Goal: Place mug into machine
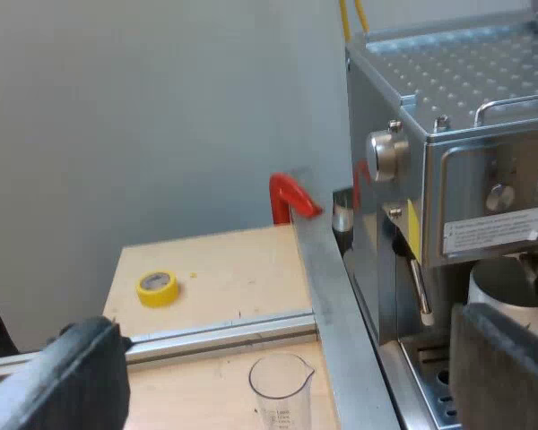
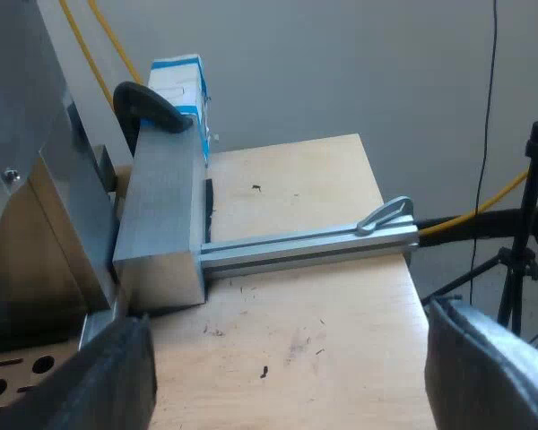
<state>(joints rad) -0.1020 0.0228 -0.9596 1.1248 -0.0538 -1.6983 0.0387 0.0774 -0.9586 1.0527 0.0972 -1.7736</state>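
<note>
Left gripper [image 1: 291,327] is spread wide with nothing between its fingers [image 1: 72,376]. One finger sits just on the near side of the mug [image 1: 502,288]; whether it touches the mug I cannot tell. The mug, pale and upright, stands at the front of the machine [image 1: 430,134], on the drip tray [image 1: 430,385] as far as can be seen, with the steam wand [image 1: 419,291] just beside it. The placing therefore looks done or all but done, and I judge the step in hand to be getting clear of the mug cleanly. To do that well, leave the fingers wide and back the arm straight away from the machine. Lift only once the near finger is well off the mug's wall, because a sideways swing could nudge the mug off centre or clip the wand. The glass [image 1: 281,385] stands on the table [image 1: 224,269] ahead of the gripper and lower, nearer than the tape roll [image 1: 157,288], so the retreat should pass above it. Right gripper [image 2: 296,358] is also spread and empty, over the table near the rail [image 2: 305,244] and close to the machine's side. It need not move for this step.
</note>
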